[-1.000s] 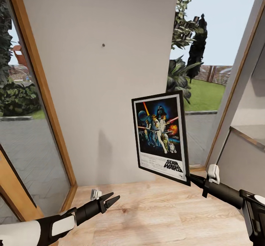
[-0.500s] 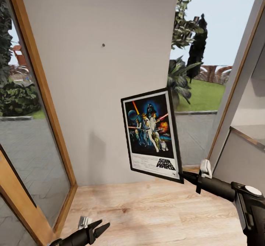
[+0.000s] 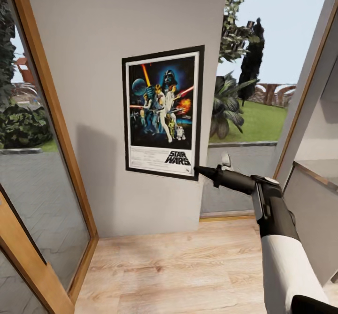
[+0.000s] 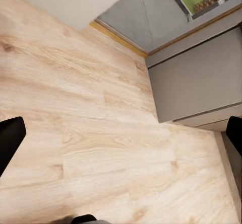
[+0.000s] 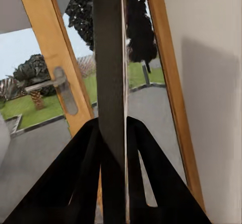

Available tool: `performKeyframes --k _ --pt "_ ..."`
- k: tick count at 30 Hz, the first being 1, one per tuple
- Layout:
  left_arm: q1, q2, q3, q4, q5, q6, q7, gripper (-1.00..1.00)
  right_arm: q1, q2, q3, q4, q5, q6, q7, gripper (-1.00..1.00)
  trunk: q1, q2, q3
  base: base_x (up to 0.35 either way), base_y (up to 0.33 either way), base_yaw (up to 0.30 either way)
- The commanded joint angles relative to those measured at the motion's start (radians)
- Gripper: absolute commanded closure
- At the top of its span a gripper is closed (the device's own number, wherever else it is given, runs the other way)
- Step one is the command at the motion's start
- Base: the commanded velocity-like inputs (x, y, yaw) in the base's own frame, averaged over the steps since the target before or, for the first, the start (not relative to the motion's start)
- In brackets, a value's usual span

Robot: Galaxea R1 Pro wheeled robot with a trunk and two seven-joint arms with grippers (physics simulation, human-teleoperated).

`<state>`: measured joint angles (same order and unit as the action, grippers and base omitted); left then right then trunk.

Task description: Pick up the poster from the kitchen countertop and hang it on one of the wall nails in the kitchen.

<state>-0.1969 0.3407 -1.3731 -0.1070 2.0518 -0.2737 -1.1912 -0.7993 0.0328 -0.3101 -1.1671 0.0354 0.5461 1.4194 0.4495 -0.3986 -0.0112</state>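
Observation:
The Star Wars poster (image 3: 162,112) is held upright in the air in front of the grey wall panel (image 3: 94,93), its black frame and white border facing me. My right gripper (image 3: 199,169) is shut on its lower right corner. In the right wrist view the poster (image 5: 108,68) shows edge-on as a dark strip pinched between the two fingers of the right gripper (image 5: 113,143). The poster covers the spot on the wall where the nail sat, so the nail is hidden. My left gripper (image 4: 121,138) hangs open over the wooden floor (image 4: 75,108), holding nothing.
Wood-framed glass panels flank the wall, at the left (image 3: 42,116) and at the right (image 3: 300,98). A grey cabinet (image 3: 310,201) with a slab top stands at the right; in the left wrist view the cabinet front (image 4: 196,78) meets the floor.
My right gripper has carried the poster up and to the left, in front of the wall but still clear of it, covering the nail. The left arm has dropped out of the head view.

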Motion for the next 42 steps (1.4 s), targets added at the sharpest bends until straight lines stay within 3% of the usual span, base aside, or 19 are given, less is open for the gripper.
performKeyframes --k 1,9,14,16,17,19,22,24,30,34,38,42 --pt "0.000 -0.003 -0.007 0.000 0.008 -0.005 0.000 -1.00 -0.013 0.002 -0.003 0.012 -0.008 0.015 0.008 1.00 0.001 -0.001 -0.001 0.000 0.000 0.000" --pt "0.000 -0.014 -0.005 0.009 0.008 -0.004 0.001 -1.00 -0.132 0.015 -0.003 0.123 -0.048 0.015 0.006 1.00 0.001 -0.001 -0.001 0.000 0.000 0.000" --pt "0.001 -0.015 -0.005 0.010 0.008 -0.005 0.001 -1.00 -0.177 0.032 -0.001 0.154 -0.050 0.018 -0.051 1.00 0.001 -0.001 -0.001 0.000 0.000 0.000" --pt "0.001 -0.015 -0.005 0.010 0.008 -0.005 0.001 -1.00 -0.183 0.042 0.022 0.153 -0.050 0.018 -0.103 1.00 0.001 -0.001 -0.001 0.000 0.000 0.000" --pt "0.001 -0.016 -0.005 0.010 0.007 -0.005 0.001 -1.00 -0.187 0.050 0.080 0.141 -0.052 0.018 -0.153 1.00 0.001 -0.001 -0.001 0.000 0.000 0.000" --pt "0.001 -0.016 -0.005 0.010 0.007 -0.005 0.001 -1.00 -0.189 0.054 0.142 0.124 -0.056 0.021 -0.194 1.00 0.001 -0.001 -0.001 0.000 0.000 0.000" --pt "0.001 -0.016 -0.004 0.010 0.007 -0.005 0.001 -1.00 -0.195 0.055 0.162 0.119 -0.058 0.030 -0.210 1.00 0.001 -0.001 -0.001 0.000 0.000 0.000" --pt "0.001 -0.016 -0.004 0.010 0.007 -0.005 0.001 -1.00 -0.207 0.056 0.188 0.116 -0.059 0.075 -0.214 1.00 0.001 -0.001 -0.001 0.000 0.000 0.000" --pt "0.001 -0.016 -0.005 0.010 0.006 -0.005 0.001 -1.00 -0.238 0.056 0.245 0.116 -0.063 0.091 -0.212 1.00 0.001 -0.001 -0.001 0.000 0.000 0.000" --pt "0.001 -0.016 -0.004 0.010 0.005 -0.005 0.001 -1.00 -0.246 0.055 0.259 0.116 -0.156 0.093 -0.211 1.00 0.001 -0.001 -0.001 0.000 0.000 0.000" --pt "0.001 -0.016 -0.004 0.010 0.005 -0.005 0.001 -1.00 -0.247 0.055 0.264 0.115 -0.223 0.092 -0.212 1.00 0.001 -0.001 -0.001 0.000 0.000 0.000" --pt "0.001 -0.016 -0.005 0.010 0.005 -0.005 0.001 -1.00 -0.247 0.054 0.265 0.115 -0.228 0.092 -0.211 1.00 0.001 -0.001 -0.001 0.000 0.000 0.000"
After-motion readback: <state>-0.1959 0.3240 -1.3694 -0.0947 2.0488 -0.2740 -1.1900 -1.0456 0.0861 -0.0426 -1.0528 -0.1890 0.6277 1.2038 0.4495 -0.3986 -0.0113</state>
